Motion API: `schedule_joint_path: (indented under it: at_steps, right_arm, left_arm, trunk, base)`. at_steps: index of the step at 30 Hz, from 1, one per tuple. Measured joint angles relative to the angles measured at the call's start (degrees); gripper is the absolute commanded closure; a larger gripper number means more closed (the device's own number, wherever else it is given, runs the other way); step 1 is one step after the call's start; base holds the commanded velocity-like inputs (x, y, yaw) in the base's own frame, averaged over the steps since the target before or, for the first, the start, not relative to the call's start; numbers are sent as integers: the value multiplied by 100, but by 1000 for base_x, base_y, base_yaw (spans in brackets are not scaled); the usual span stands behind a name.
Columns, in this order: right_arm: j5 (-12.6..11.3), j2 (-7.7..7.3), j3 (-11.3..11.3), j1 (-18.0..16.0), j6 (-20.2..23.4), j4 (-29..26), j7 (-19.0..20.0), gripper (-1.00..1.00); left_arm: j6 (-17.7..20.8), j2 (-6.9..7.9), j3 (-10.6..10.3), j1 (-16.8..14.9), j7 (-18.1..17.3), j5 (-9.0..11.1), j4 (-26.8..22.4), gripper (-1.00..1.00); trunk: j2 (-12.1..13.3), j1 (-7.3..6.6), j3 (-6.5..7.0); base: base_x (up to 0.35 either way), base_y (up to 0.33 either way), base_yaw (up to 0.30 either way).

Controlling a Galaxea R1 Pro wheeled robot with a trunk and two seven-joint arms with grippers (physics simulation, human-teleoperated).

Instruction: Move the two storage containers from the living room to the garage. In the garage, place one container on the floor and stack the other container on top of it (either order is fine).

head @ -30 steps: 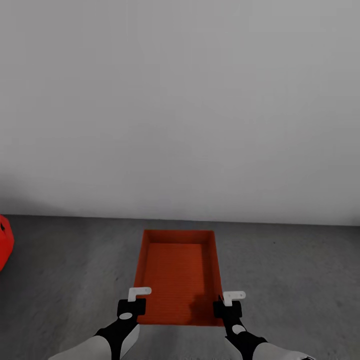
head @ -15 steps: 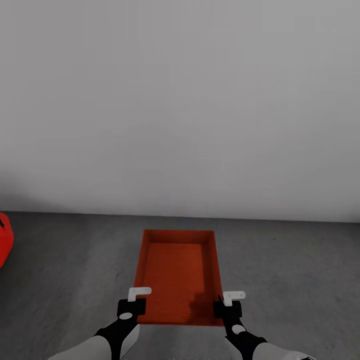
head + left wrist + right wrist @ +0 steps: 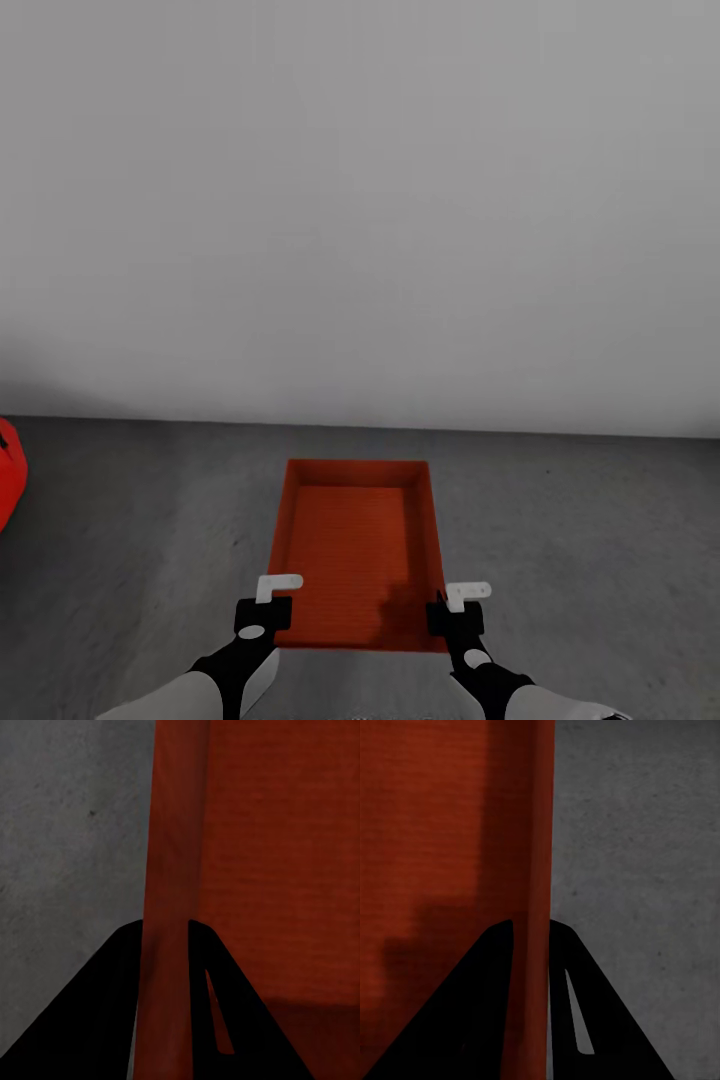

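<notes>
Container (image 3: 358, 545) is hanging over the garage floor (image 3: 600, 540), both end effectors (image 3: 278, 598) (image 3: 455, 605) clamping thin walls; uneven release probably tips it.

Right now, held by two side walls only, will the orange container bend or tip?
The storage container has thin plain walls, so they may flex a little. The left claw and right claw each pinch a long wall near the near end, so the far end might sag. It looks empty, probably light.

A box (image 3: 355, 550) hangs over the floor (image 3: 580, 540), just before the wall (image 3: 360, 200). The left gripper (image 3: 270, 600) straddles the box's left side wall near its front corner, the right gripper (image 3: 455, 605) its right side wall. A small red object (image 3: 8, 485) sits far left.
</notes>
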Motion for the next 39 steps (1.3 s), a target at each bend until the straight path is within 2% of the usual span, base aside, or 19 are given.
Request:
schedule_joint_path:
  at_steps: [39]
  right_arm:
    - [2,0,0,1,2,0,-2,100]
  left_arm:
    - [0,0,-1,0,0,1,2,100]
  trunk:
    - [0,0,-359]
  base:
    - [0,0,0]
